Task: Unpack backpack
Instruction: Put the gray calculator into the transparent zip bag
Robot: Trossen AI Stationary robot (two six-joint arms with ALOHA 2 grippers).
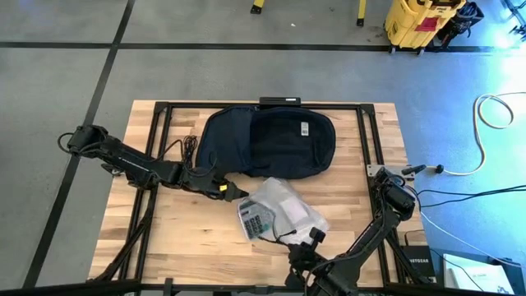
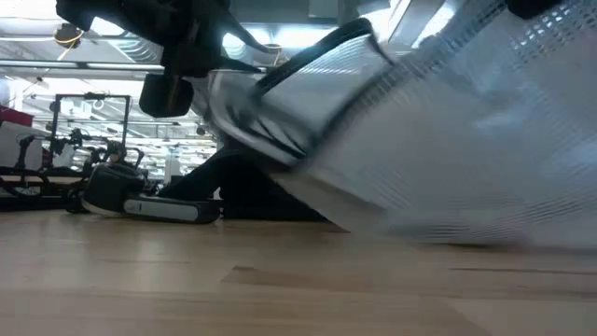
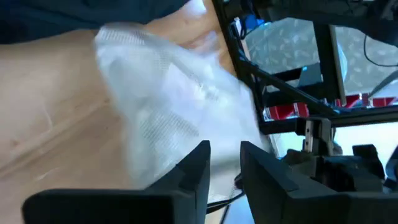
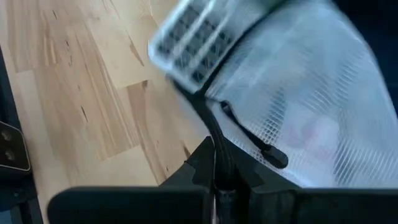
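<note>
Right tool [image 4: 217,180] clamped on mesh pouch [image 1: 279,210] edge near table [image 1: 189,238] front, left tool [image 3: 224,163] slightly parted beside pouch, backpack [image 1: 267,141] behind.

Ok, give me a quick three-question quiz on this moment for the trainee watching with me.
1. True or false: the mesh pouch lies inside the backpack.
2. Fill in: the left gripper has its fingers ____, with the pouch just beyond them.
3. Which one grips the pouch's dark edge? A) left gripper B) right gripper C) neither

Key: 1 false, it is out on the table in front of the backpack; 2 open; 3 B.
</note>
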